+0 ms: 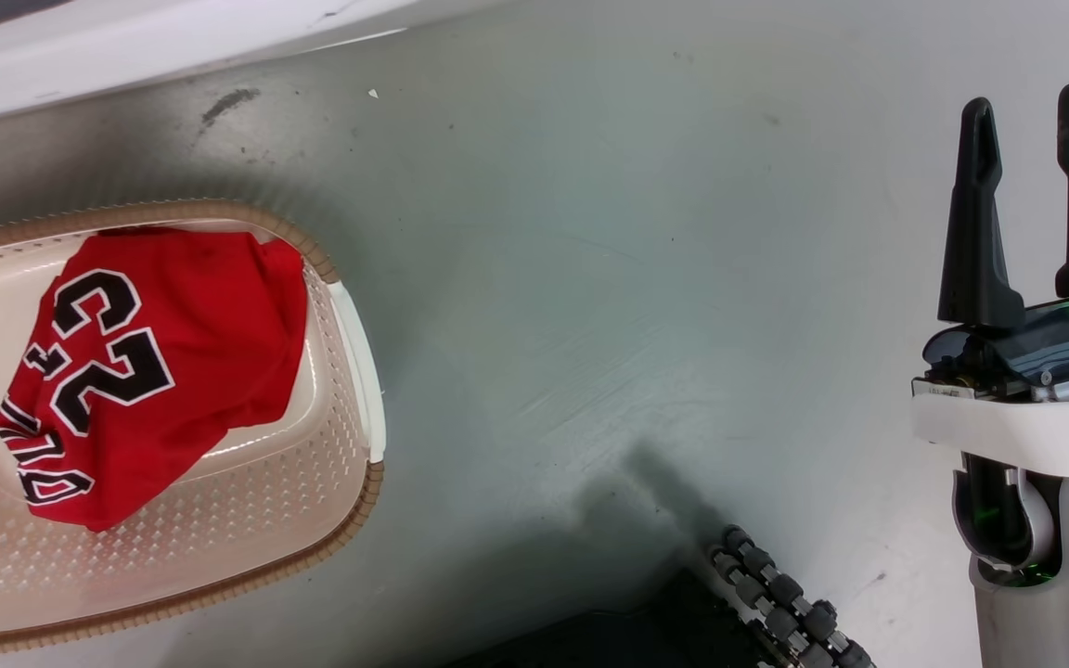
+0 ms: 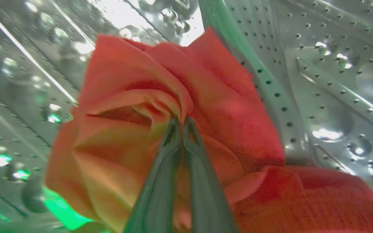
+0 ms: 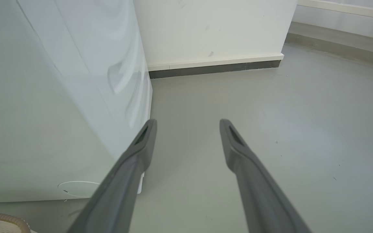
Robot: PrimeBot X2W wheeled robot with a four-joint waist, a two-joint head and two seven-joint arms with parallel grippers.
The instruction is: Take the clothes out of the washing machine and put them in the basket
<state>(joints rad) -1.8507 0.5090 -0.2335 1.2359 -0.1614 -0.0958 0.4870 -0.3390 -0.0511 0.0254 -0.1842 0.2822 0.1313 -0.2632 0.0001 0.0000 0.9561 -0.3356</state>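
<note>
Clothes [image 2: 225, 106] bunch red around the tips of the left gripper [image 2: 182, 122], pinched together on a fold inside the perforated drum [image 2: 329, 64]. Another red jersey [image 1: 173, 371] lies in the basket [image 1: 354, 334]. The right gripper [image 3: 188, 124], spread wide and empty, hangs above the floor [image 3: 287, 129] just beside the washing machine [image 3: 60, 97].

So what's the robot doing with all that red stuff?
It is emptying the washing machine. Its left claw is shut on a red cloth inside the steel drum. Another red jersey already lies in the basket. Its right claw is open, holding nothing, above the floor.
</note>
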